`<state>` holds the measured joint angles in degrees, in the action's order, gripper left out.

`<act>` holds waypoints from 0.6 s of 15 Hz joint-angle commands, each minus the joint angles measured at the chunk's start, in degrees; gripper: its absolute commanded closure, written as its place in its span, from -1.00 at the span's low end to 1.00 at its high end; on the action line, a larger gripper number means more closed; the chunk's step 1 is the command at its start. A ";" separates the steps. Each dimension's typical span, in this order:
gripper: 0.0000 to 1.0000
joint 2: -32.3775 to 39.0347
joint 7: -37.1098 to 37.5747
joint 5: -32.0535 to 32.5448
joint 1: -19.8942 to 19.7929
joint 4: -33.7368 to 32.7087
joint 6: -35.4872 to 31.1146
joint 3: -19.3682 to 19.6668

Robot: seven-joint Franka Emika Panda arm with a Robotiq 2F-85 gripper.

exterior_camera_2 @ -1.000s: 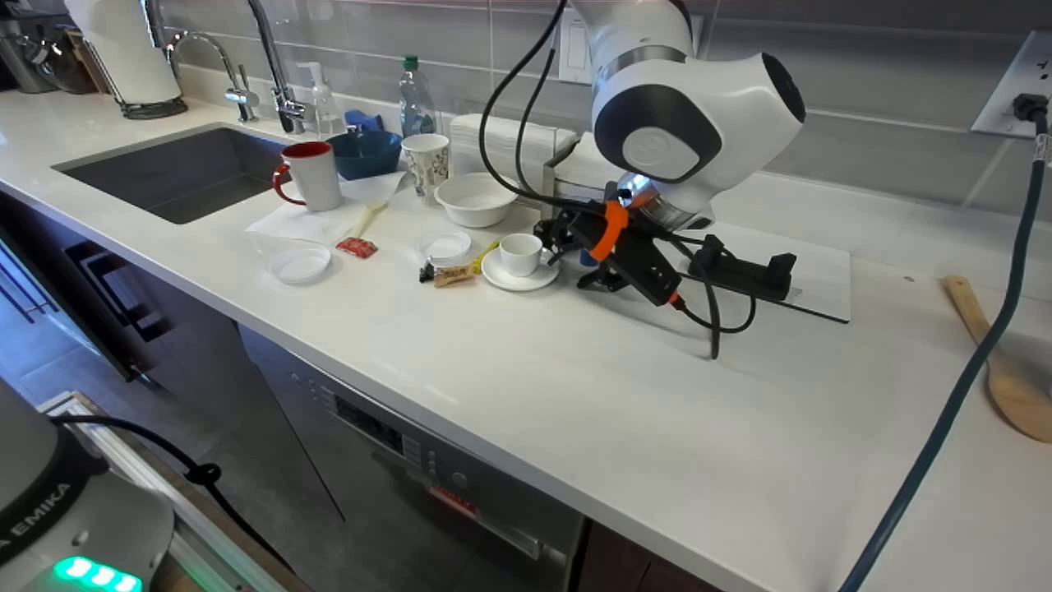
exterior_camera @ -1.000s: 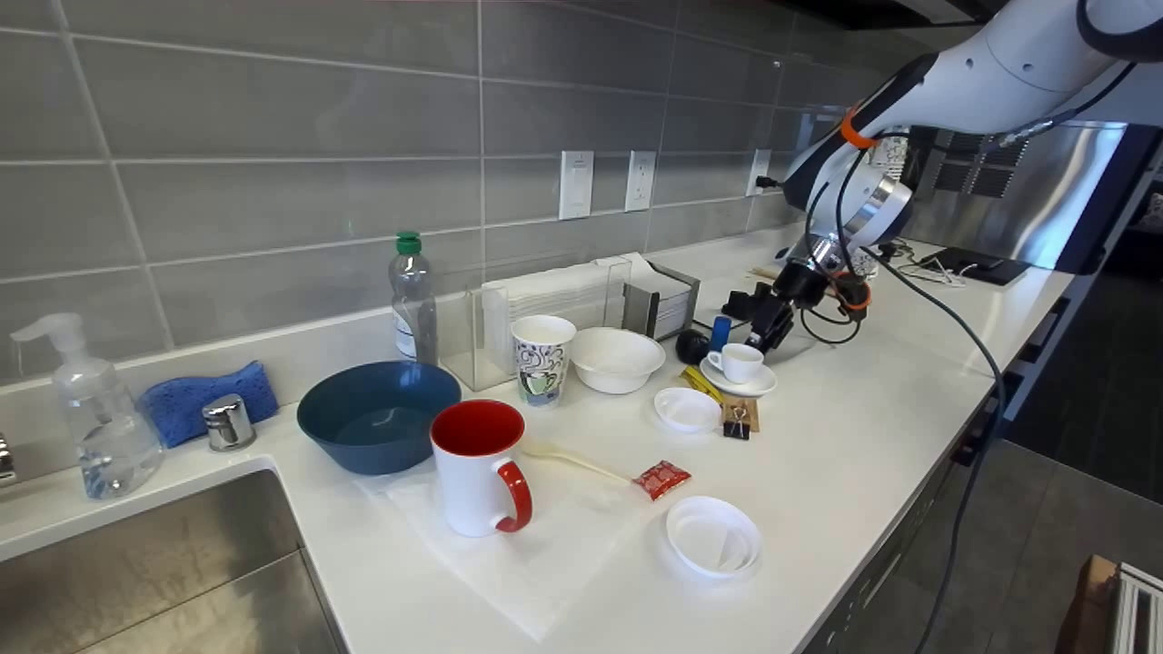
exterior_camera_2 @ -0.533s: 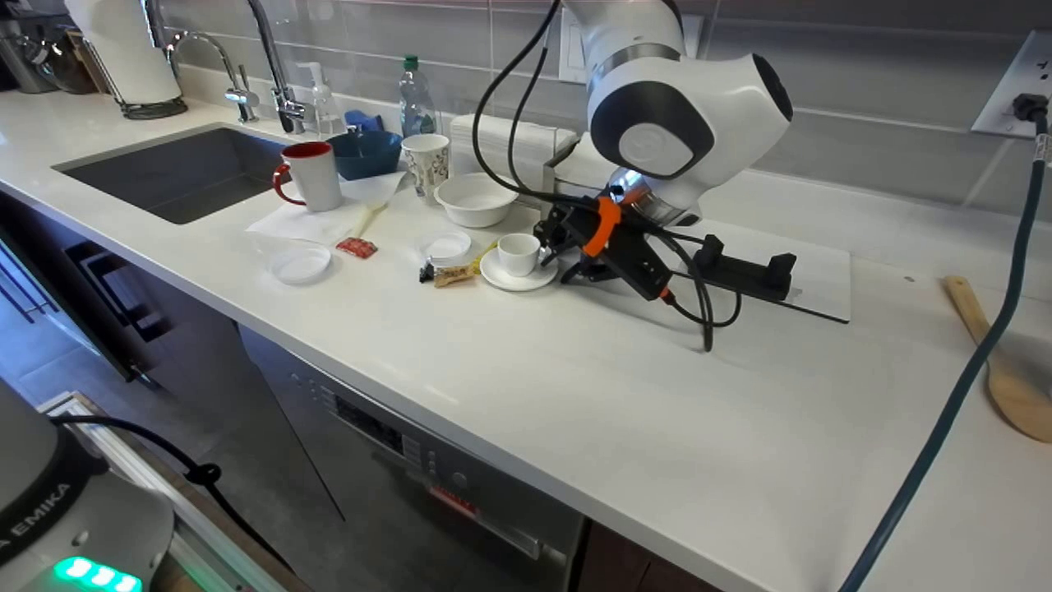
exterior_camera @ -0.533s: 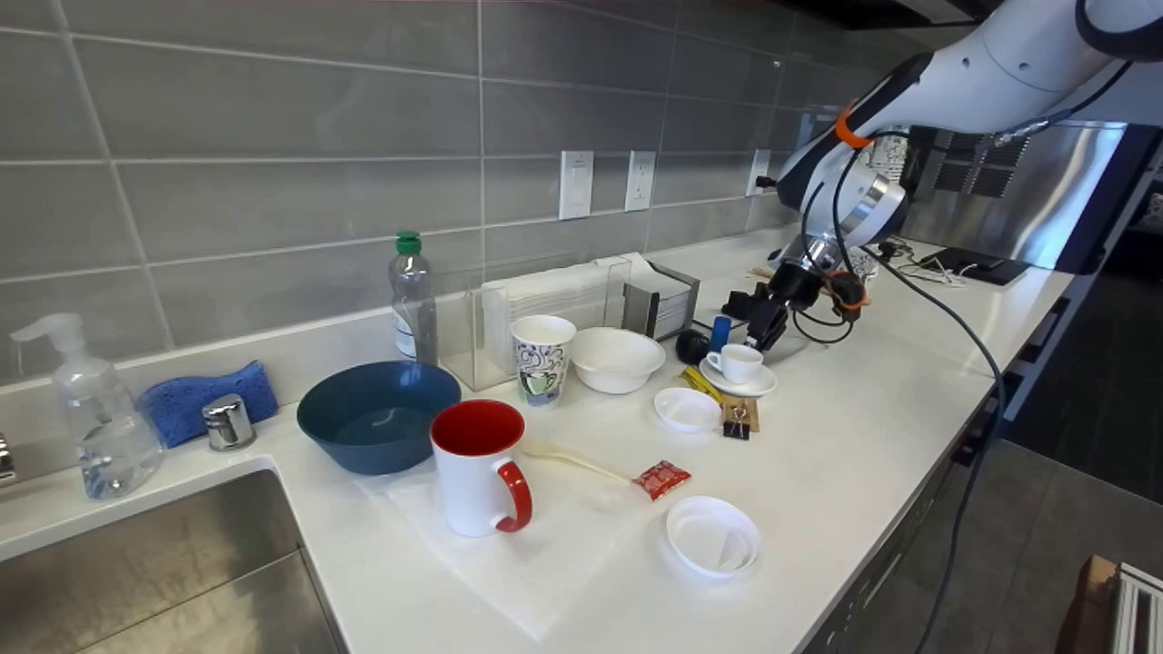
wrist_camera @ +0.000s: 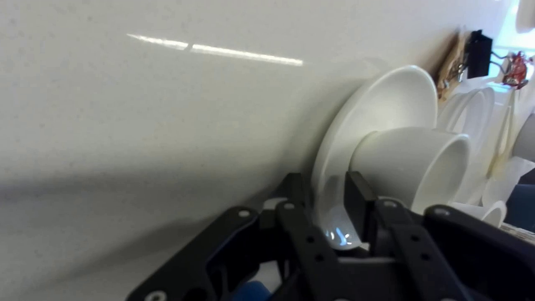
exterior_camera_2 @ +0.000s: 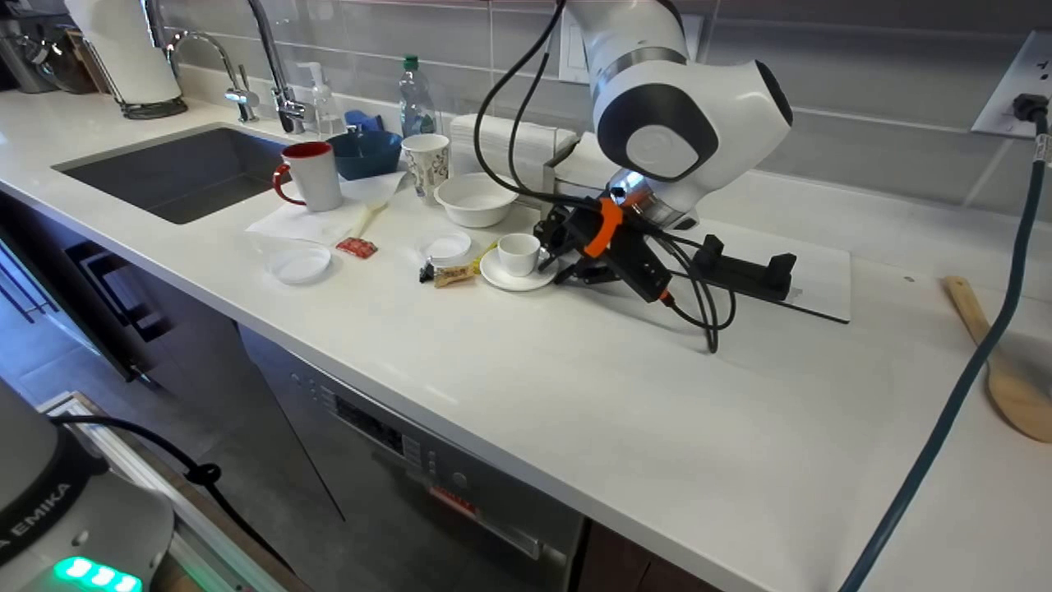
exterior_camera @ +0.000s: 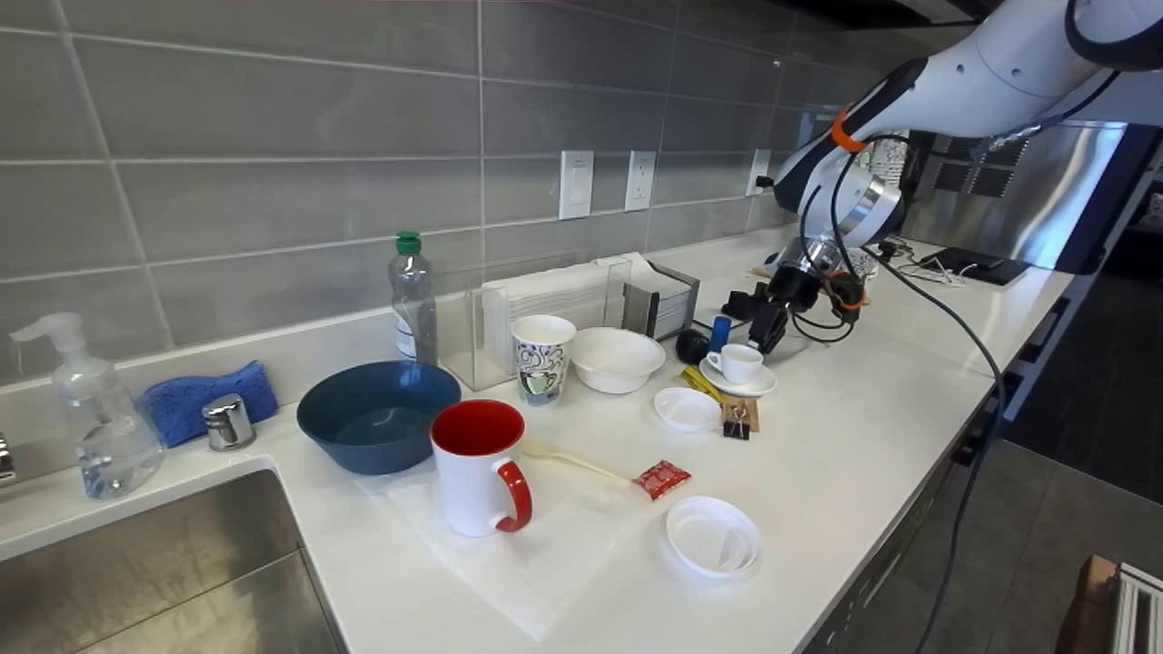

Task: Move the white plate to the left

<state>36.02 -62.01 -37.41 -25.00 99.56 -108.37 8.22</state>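
The white plate [exterior_camera: 761,385] is a small glossy dish with a raised rim. It lies on the counter with a white cup [exterior_camera: 738,364] standing on it. The plate [exterior_camera_2: 526,284] and cup [exterior_camera_2: 519,255] also show in an exterior view. In the wrist view, my gripper [wrist_camera: 326,196] is partly open, its fingers on either side of the plate's near rim [wrist_camera: 391,102]. One finger is at the rim's outer side. The other is above the inside, close beside the cup [wrist_camera: 401,161], with a visible gap to the rim. Whether the fingers touch the plate I cannot tell.
A blue cylinder [exterior_camera: 720,334] and a black round thing [exterior_camera: 692,347] stand close behind the plate. A yellow packet [exterior_camera: 701,385], a binder clip [exterior_camera: 737,423] and a shallow ringed white dish [exterior_camera: 688,410] lie beside it. A white bowl [exterior_camera: 618,363] stands farther along.
My gripper has moved a short way toward the plate, leftward in one exterior view, and its fingertips are now closer around the rim. The plate and cup are nearly unmoved.
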 commanded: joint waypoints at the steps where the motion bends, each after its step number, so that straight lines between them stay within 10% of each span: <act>1: 0.32 2.34 1.58 1.61 -1.14 -2.86 3.04 -0.76; 9: 0.94 3.64 1.62 1.81 -1.48 -4.20 3.64 -0.74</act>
<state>37.80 -61.83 -37.32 -25.64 97.59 -106.43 8.23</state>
